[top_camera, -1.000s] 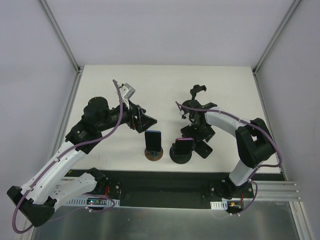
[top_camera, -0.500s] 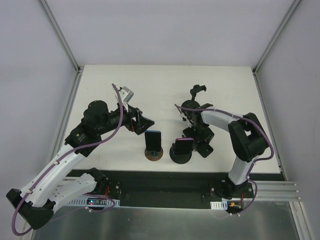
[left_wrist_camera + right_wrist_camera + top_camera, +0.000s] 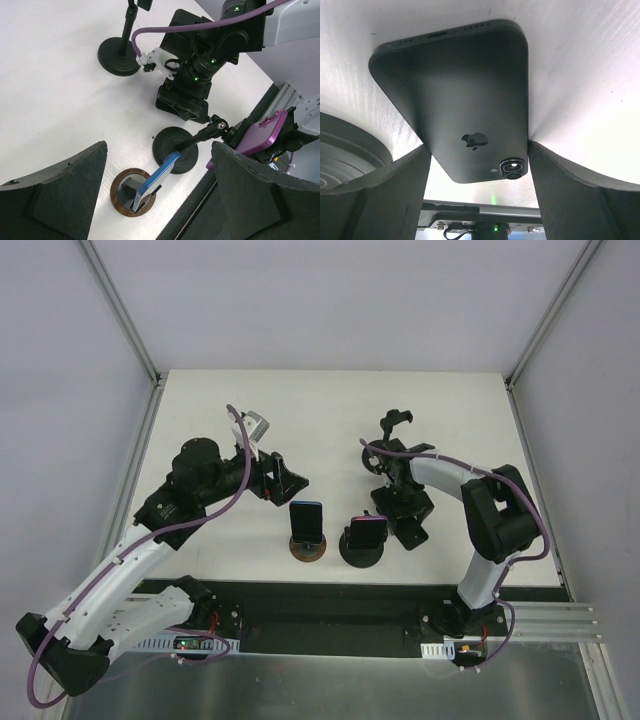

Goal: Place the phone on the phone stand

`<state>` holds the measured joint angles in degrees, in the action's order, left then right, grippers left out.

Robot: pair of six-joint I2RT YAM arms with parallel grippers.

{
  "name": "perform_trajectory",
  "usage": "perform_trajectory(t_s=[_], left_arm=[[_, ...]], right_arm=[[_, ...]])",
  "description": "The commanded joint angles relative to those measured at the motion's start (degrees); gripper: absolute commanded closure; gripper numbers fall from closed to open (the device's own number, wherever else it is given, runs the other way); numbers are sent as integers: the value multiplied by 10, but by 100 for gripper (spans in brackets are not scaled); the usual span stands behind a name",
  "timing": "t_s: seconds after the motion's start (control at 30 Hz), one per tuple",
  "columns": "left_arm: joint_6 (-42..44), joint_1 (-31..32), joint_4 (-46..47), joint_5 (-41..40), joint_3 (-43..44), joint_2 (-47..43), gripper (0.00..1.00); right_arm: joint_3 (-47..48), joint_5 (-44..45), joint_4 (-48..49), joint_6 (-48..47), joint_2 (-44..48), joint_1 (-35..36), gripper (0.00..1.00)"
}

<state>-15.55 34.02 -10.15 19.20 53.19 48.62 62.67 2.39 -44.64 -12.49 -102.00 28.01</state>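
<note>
Right wrist: phone [image 3: 465, 100] snug within pincer [image 3: 477, 150]

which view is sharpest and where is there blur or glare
top external: even light, sharp throughout, only soft shadows on the table; left wrist: near fingers dark and soft; right wrist: black phone sharp, table bright and nearly washed out beside it

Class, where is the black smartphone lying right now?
Top view, right side: the black smartphone lies flat on the white table, beside the round black stand holding a purple phone, between the fingers of the right hand.
</note>
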Motion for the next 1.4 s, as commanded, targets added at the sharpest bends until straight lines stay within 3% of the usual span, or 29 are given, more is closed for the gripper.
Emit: perform_trajectory(t_s=[0.0, 0.13, 0.23, 0.27, 0.53, 0.57, 0.83, 1.13, 1.2, 1.23, 1.27, 1.37], left_arm=[[1, -6, 10, -7, -3, 9, 16], [-7, -6, 15, -7, 0, 20, 16], [-22, -6, 15, 8, 12, 31, 16], [-30, -5, 14, 17, 20, 34, 16], [-98, -7, 32, 41, 39, 62, 16], [-119, -9, 35, 41, 41, 72, 16], [-223, -27, 78, 72, 52, 142, 17], [-306, -33, 136, 133, 63, 237, 22], [-308, -33, 147, 125, 57, 229, 22], [-306, -33, 150, 120, 52, 225, 22], [-302, -33, 151, 117, 49, 216, 21], [-301, -33, 151, 111, 42, 206, 21]], right_arm=[[-1, 11, 47, 12, -3, 8, 19], [3, 18, 45, 7, -8, 10, 22], [-1, 37, 53, 6, -3, 9, 42], [-4, 33, 59, 5, 2, 9, 54], [-56, -7, 140, -5, 101, 9, 99], [-63, -9, 148, -3, 109, 9, 100], [-136, -43, 237, -5, 198, -1, 100], [-139, -80, 223, 8, 221, -18, 97], [-119, -52, 197, 4, 218, -17, 72], [-115, -50, 184, 0, 216, -18, 38], [-105, -47, 180, -4, 213, -18, 29], [-76, -51, 149, -13, 175, -20, 20]])
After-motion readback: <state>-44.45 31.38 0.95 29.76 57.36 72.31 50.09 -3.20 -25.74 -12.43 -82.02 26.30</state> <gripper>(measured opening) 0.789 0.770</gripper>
